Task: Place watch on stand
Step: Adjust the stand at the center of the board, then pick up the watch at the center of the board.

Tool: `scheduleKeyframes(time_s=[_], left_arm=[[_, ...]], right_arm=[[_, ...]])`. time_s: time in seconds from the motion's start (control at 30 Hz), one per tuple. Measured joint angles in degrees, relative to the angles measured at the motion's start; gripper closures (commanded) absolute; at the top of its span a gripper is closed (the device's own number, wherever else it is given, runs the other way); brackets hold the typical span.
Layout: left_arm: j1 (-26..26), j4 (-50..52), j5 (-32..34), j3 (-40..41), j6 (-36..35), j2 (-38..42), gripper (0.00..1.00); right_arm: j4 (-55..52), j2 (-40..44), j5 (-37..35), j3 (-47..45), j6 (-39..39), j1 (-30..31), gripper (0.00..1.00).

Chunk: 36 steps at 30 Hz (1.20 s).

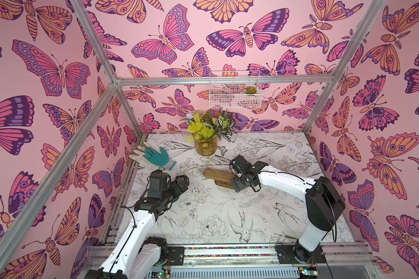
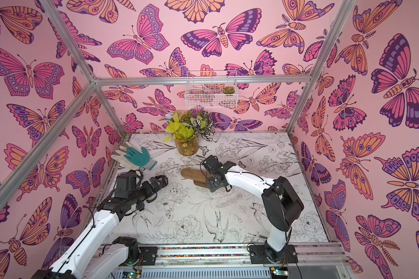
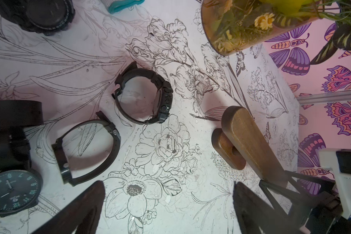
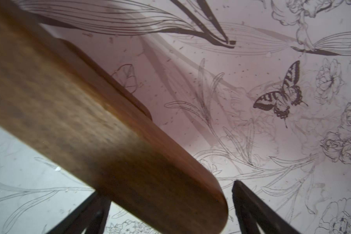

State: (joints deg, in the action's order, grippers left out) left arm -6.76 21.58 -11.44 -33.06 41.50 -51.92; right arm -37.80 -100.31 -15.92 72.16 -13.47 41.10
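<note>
While the left fingers (image 3: 85, 206) hang spread near it, the black watch (image 3: 164, 97) lies on its side on the desk (image 3: 49, 66), left of the stand (image 1: 217, 177), among other watches (image 3: 65, 172). It looks light, its buckled strap springy; pinching the band opposite the case seems safest. The right fingers (image 4: 251, 208) straddle the stand's right end, apart.

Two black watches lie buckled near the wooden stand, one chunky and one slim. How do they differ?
The chunky watch has a thick, knobbly case; the slim watch has a thin, flat one. The chunky watch's strap is thick and ribbed; the slim watch's is thin and smooth. The chunky watch lies nearer the stand than the slim watch. Both are black, buckled into a loop, and lie on edge on the table.
</note>
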Motion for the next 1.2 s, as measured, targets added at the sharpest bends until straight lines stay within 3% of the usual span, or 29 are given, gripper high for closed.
scheduleKeyframes(time_s=[0.33,0.6,0.9,1.2], left_arm=[[-0.7,-3.6,-4.0,0.0,-0.3,-6.0,0.06],[-2.4,1.5,4.4,-4.4,-2.2,-7.9,0.20],[-5.0,4.5,10.7,-19.5,-6.2,-27.9,0.33],[-6.6,9.6,13.8,-30.6,-11.3,-42.2,0.42]], right_arm=[[0.6,2.8,0.7,-2.3,-0.3,-1.9,0.02],[5.0,22.0,4.3,-14.0,-4.2,-1.8,0.04],[12.8,32.4,5.7,-25.5,-8.6,-1.8,0.07],[14.9,37.6,5.4,-29.5,-9.2,-1.8,0.08]])
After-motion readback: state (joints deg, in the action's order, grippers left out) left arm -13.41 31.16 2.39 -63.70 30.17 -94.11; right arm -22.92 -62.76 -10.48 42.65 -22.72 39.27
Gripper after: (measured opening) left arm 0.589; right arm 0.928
